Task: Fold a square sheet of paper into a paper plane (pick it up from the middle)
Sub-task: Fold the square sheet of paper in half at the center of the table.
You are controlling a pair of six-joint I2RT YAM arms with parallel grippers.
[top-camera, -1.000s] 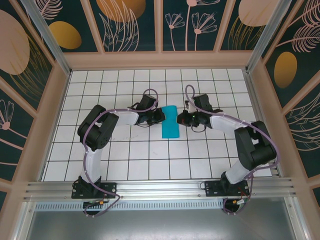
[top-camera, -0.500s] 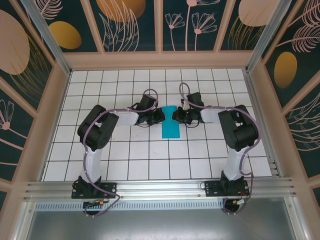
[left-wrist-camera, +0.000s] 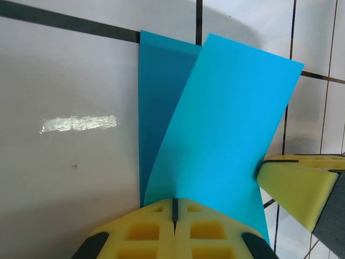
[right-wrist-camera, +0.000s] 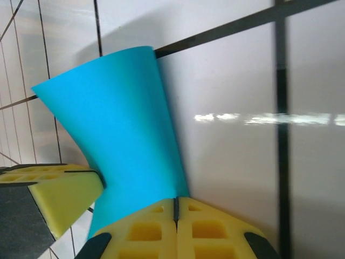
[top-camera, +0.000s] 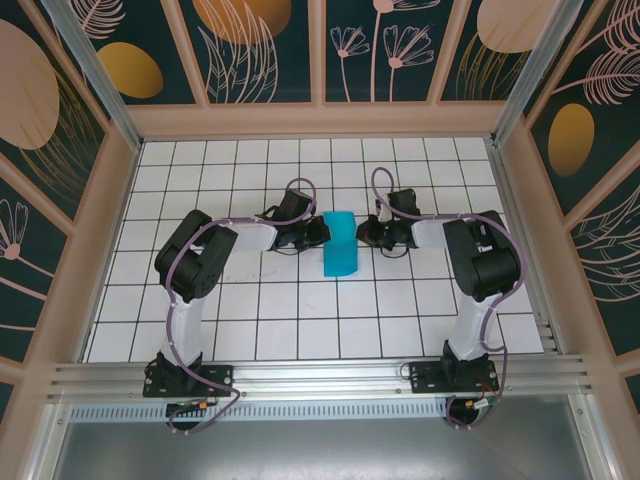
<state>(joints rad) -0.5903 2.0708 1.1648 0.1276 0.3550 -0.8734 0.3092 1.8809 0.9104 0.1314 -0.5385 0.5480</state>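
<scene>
Pinching folded teal-blue paper sheet from 9 o'clock: left gripper, pads pressed together on its lifted top layer; right gripper likewise from 3 o'clock.

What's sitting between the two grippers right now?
The folded blue paper, seen from the top camera: the left gripper pinches one edge, the right gripper the opposite edge.

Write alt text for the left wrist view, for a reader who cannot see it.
Closed yellow foam fingers of the left gripper pinch the edge of folded teal-blue paper, whose top layer lifts over a darker lower layer. A second yellow pad sits at its right edge, above white tiles.
</scene>
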